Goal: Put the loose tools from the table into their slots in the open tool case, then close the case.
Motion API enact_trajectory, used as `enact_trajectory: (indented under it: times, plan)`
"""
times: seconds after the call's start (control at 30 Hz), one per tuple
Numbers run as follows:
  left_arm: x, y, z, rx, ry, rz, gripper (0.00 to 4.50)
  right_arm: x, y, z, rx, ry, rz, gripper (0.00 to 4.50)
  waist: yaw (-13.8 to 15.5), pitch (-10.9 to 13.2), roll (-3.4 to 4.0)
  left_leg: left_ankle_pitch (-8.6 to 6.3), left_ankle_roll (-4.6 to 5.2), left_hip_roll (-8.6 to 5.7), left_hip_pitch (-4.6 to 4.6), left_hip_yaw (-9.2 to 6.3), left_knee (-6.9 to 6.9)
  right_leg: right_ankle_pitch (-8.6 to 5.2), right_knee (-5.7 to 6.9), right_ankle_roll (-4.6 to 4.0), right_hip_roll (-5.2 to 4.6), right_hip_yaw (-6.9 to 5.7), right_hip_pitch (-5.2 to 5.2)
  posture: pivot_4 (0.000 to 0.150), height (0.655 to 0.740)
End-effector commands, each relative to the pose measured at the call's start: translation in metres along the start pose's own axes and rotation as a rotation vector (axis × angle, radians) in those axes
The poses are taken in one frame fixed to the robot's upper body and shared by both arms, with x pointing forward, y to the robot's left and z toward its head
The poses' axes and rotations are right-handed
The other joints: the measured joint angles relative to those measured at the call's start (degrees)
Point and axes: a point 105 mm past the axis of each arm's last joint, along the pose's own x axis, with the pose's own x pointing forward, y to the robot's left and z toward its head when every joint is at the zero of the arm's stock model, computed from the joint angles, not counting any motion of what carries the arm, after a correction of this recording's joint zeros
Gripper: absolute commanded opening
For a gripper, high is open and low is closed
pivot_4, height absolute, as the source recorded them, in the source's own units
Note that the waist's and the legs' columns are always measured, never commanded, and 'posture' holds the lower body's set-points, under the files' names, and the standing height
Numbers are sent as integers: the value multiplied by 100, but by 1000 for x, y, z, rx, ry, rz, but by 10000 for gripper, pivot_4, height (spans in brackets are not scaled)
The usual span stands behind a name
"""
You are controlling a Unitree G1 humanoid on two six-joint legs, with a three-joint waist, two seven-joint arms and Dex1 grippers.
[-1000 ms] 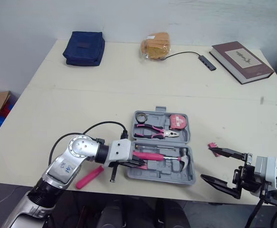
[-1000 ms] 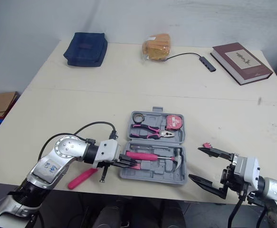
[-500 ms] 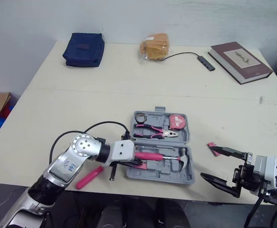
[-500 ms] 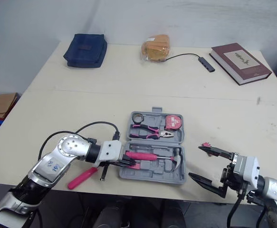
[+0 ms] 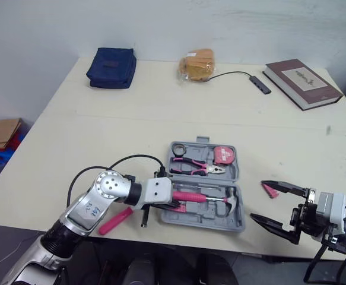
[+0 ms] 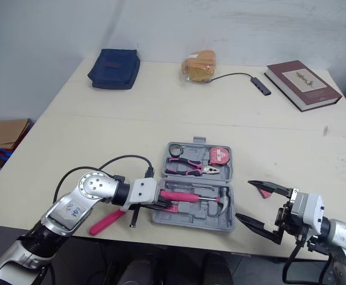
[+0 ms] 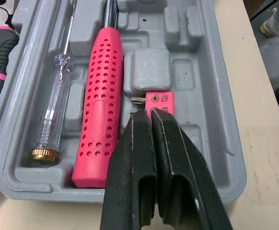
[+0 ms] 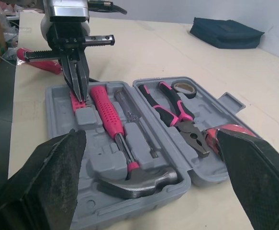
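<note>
The grey tool case (image 5: 220, 225) lies open near the table's front edge. It holds a pink-handled hammer (image 5: 211, 199), pliers (image 5: 196, 168), a tape measure (image 5: 223, 156) and a clear tester screwdriver (image 7: 53, 120). My left gripper (image 5: 175, 203) is shut, its tips resting against a small pink bit holder (image 7: 161, 101) in the case's front half. A pink-handled tool (image 5: 114, 220) lies on the table left of the case. My right gripper (image 5: 257, 200) stands open to the right of the case, beside a small pink piece (image 5: 270, 190).
Along the table's far side are a blue pouch (image 5: 112, 67), a bagged bread roll (image 5: 197, 64), a cable with a dark hub (image 5: 260, 84) and a brown book (image 5: 302, 84). My left arm's black cable (image 5: 125, 161) loops over the table left of the case.
The camera has shifted a little. My left gripper has pushed slightly further right into the case's front half. My right gripper stays open in about the same place.
</note>
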Motion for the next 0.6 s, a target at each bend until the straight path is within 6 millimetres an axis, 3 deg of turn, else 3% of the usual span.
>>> enact_trajectory:
  times: [0.03,0.13,0.3,0.4,0.53,0.6]
  plan:
    - [2,0,-21,-54,-7,40,449,-4,-4,5,-38,-11,-24,45000,1,0,-1,-2,4,0,0,0,0,0,-1,0,-2,5,1,1500,7400]
    - [-28,13,8,-23,-253,112,449,-16,-15,5,-53,5,-91,45000,-14,6,0,-2,4,3,-6,-3,1,0,-2,0,-3,23,-3,1500,7400]
    - [-73,27,22,-59,-448,237,449,-42,-26,0,-51,43,-215,45000,-25,31,-9,1,-17,18,-18,-3,0,-4,1,-9,6,25,-19,1500,7400]
    - [-105,27,7,-82,-425,313,8097,-65,-35,-5,-49,68,-335,45000,-39,32,-10,2,-26,18,-19,-1,-2,-4,-3,-9,12,15,-18,1500,7400]
    - [-139,35,-14,-125,-378,484,26859,-92,-43,-12,-74,109,-471,45000,-38,37,-6,-3,-26,18,-18,6,-6,-4,-11,-8,14,-21,-20,1500,7400]
    - [-176,40,-39,-186,-326,681,35974,-120,-47,-18,-77,148,-607,45000,-39,37,-6,-13,-8,18,-18,7,-5,-3,-13,-5,11,-19,-20,1500,7400]
